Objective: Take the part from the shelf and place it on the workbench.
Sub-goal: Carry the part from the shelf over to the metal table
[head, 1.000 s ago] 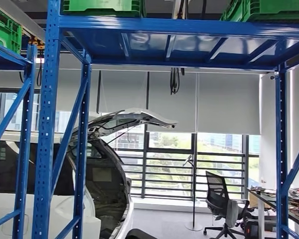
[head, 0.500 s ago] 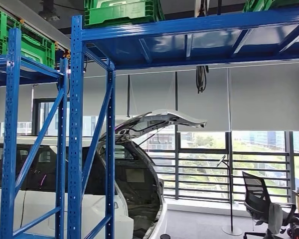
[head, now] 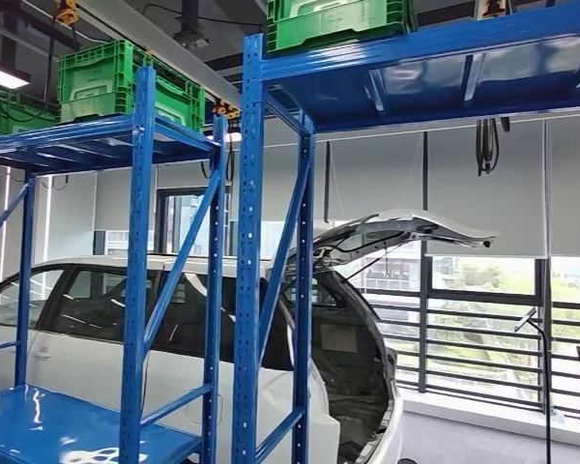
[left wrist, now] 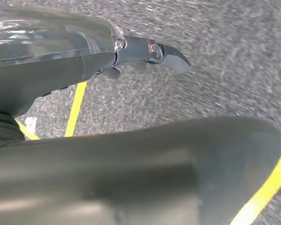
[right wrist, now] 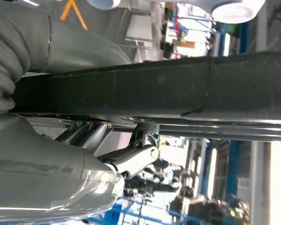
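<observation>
In the right wrist view a long black part (right wrist: 203, 86) runs across the picture. My right hand (right wrist: 43, 159) grips it, with the grey thumb (right wrist: 82, 47) on one side and the darker fingers (right wrist: 135, 159) on the other. My left hand (left wrist: 96, 61) hangs over the grey floor with a finger (left wrist: 167, 54) stretched out straight, apart from the thick thumb (left wrist: 167, 173), and nothing between them. In the head view stand two blue shelf racks, one at left (head: 137, 290) and a taller one at centre (head: 250, 242).
Green crates (head: 119, 82) sit on top of both racks, one of them (head: 338, 19) on the taller rack. The left rack's low blue board (head: 53, 425) is bare. A white car (head: 90, 367) with its tailgate (head: 411, 227) raised stands behind. Yellow floor lines (left wrist: 75, 108) run under my left hand.
The camera has turned left: the whole scene has slid right, the left rack with its crates has come into view, and the desk and most of the chair have gone out on the right.
</observation>
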Controlling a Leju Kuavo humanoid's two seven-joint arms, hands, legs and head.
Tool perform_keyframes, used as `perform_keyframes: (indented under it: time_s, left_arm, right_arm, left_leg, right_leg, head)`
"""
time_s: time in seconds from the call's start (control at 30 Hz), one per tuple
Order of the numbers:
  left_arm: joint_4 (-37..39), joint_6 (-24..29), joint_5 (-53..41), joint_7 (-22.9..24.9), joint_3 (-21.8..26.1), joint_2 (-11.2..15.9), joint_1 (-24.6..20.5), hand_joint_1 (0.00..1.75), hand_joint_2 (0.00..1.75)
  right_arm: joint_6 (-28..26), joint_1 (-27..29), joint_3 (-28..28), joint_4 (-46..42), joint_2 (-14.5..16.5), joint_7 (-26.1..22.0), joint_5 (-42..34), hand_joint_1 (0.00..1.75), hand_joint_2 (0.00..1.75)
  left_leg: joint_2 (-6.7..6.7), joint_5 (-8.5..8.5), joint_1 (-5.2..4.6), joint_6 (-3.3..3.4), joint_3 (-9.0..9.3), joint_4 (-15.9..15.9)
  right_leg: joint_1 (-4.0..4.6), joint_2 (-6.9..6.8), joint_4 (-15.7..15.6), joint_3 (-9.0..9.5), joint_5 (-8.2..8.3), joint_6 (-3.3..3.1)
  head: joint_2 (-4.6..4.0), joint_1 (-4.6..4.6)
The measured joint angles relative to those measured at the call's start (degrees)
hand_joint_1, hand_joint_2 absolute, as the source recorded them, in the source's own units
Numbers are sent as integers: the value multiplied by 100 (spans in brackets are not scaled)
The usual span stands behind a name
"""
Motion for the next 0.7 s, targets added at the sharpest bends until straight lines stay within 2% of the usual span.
perform_keyframes:
  time_s: [0.03, 0.07, 0.1, 0.13, 0.17, 0.2, 0.23, 0.3, 0.33, 0.37, 0.43, 0.47, 0.5, 0.57, 0.6, 0.63, 0.67, 0.7]
  left_arm:
    - [0, 1, -11, 5, -1, 13, -14, 0, 175]
    - [0, 1, -20, 14, -1, 26, -30, 0, 175]
    - [0, 2, -32, 25, -2, 38, -42, 0, 175]
    - [0, 3, -43, 40, -1, 49, -44, 0, 175]
    - [0, 5, -52, 57, -1, 58, -39, 0, 175]
    - [0, 9, -59, 75, -1, 66, -34, 0, 175]
    - [0, 13, -62, 93, -1, 71, -31, 0, 175]
    - [0, 17, -69, 126, -2, 73, -36, 0, 175]
    - [0, 19, -70, 141, -2, 74, -39, 0, 175]
    - [0, 21, -72, 155, -1, 75, -33, 0, 175]
    - [1, 30, -71, 180, 1, 81, -6, 0, 175]
    - [1, 35, -72, 193, 2, 80, 10, 0, 175]
    - [2, 40, -72, 204, 2, 80, 16, 0, 175]
    - [2, 50, -66, 218, 3, 80, 4, 0, 175]
    - [2, 55, -61, 220, 4, 82, -6, 0, 175]
    - [2, 57, -57, 221, 6, 84, -9, 0, 175]
    - [2, 61, -52, 223, 10, 85, -5, 0, 175]
    - [2, 65, -48, 225, 17, 87, 2, 0, 175]
  right_arm:
    - [-16, -11, 8, 2, -28, -1, 14, 175, 175]
    - [-30, -13, 15, 8, -59, -1, 29, 175, 175]
    - [-47, -11, 23, 17, -91, -1, 43, 175, 175]
    - [-65, -9, 33, 28, -115, -1, 56, 175, 175]
    - [-84, -7, 44, 38, -133, -2, 67, 175, 175]
    - [-106, -8, 56, 44, -147, -9, 72, 175, 175]
    - [-127, -10, 65, 45, -157, -19, 74, 175, 175]
    - [-156, -12, 78, 45, -174, -49, 71, 175, 175]
    - [-165, -12, 85, 45, -185, -62, 69, 175, 175]
    - [-171, -12, 93, 45, -197, -72, 68, 175, 175]
    - [-175, -23, 108, 43, -212, -86, 68, 175, 175]
    - [-175, -34, 115, 42, -213, -91, 69, 175, 175]
    - [-175, -45, 120, 41, -213, -97, 71, 175, 175]
    - [-174, -53, 128, 45, -217, -104, 77, 175, 175]
    - [-173, -55, 131, 50, -219, -107, 79, 175, 175]
    - [-172, -56, 138, 57, -220, -107, 80, 175, 175]
    - [-171, -62, 146, 62, -220, -106, 80, 175, 175]
    - [-169, -75, 155, 65, -219, -105, 80, 175, 175]
  left_leg:
    - [-66, 17, 14, 26, -16, 0]
    - [-138, 30, 18, 45, -31, 1]
    - [-215, 41, 17, 57, -41, 2]
    - [-293, 48, 13, 63, -47, 3]
    - [-368, 56, 8, 64, -48, 4]
    - [-450, 63, 4, 60, -45, 5]
    - [-531, 69, 0, 53, -41, 6]
    - [-680, 92, 9, 21, -59, 10]
    - [-745, 109, 24, -5, -83, 14]
    - [-811, 132, 43, -40, -112, 12]
    - [-907, 158, 61, -109, -163, 9]
    - [-840, 119, 50, -136, -196, 46]
    - [-707, 16, 35, -158, -264, 176]
    - [-389, -335, 24, -199, -523, 760]
    - [-316, -500, 36, -222, -677, 1132]
    - [-283, -588, 52, -245, -778, 1401]
    - [-263, -576, 66, -265, -789, 1484]
    - [-234, -458, 80, -283, -689, 1336]
  right_leg:
    - [-22, 188, 311, -131, -194, 30]
    - [-34, 302, 710, -303, -395, 47]
    - [-41, 344, 1097, -472, -546, 58]
    - [-44, 359, 1347, -580, -600, 62]
    - [-45, 368, 1378, -589, -537, 55]
    - [-44, 394, 1162, -486, -361, 38]
    - [-43, 462, 775, -307, -125, 8]
    - [-51, 763, 49, 16, 220, -64]
    - [-48, 873, -131, 87, 290, -86]
    - [-43, 924, -190, 103, 297, -97]
    - [-44, 778, -266, 118, 314, -109]
    - [-58, 697, -323, 134, 325, -131]
    - [-75, 610, -378, 146, 338, -153]
    - [-84, 439, -423, 145, 356, -186]
    - [-82, 344, -419, 137, 356, -187]
    - [-81, 252, -414, 131, 354, -185]
    - [-81, 167, -408, 129, 351, -181]
    - [-83, 88, -401, 128, 344, -171]
  head:
    - [0, 0]
    - [0, -1]
    - [0, -1]
    - [0, -1]
    - [0, -1]
    - [0, -1]
    - [0, 0]
    - [0, 0]
    - [2, -1]
    - [2, -2]
    - [3, -3]
    - [2, -1]
    - [2, 1]
    - [1, 5]
    - [1, 6]
    - [0, 6]
    - [0, 7]
    - [0, 7]
